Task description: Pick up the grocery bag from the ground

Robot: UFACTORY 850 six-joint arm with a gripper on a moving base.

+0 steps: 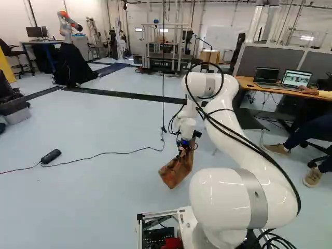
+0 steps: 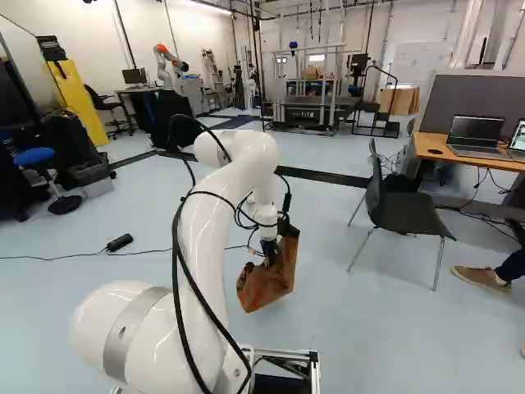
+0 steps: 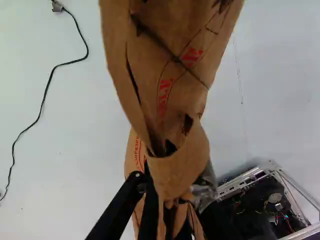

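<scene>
Bag (image 1: 177,170) of brown paper slants from the gripper (image 3: 171,197), ahead of the base and well apart from the chair (image 2: 404,212). The fingers are clamped on a bunched fold of its paper; the wrist view shows the creased stuff squeezed between them, with the rest spreading out ahead. Gathering the paper like that makes sense, since several layers should bear a pull better than one thin sheet. The lean suggests the grip is off to one side, so the weight, whatever it is, probably swings to the lower corner. That corner looks raised above the floor (image 1: 104,192), though neither base view settles whether it fully clears it. The arm (image 1: 223,192) reaches forward and down, which keeps the bag out past the frame (image 3: 245,181) of the base. If it is indeed up, the pick is nearly done; what remains is a slow, straight lift with the hold kept firm. A quick jerk could tear the fold or let it slip. The cable (image 3: 47,92) lies beside the bag, so lifting before any sideways travel would avoid a snag.
</scene>
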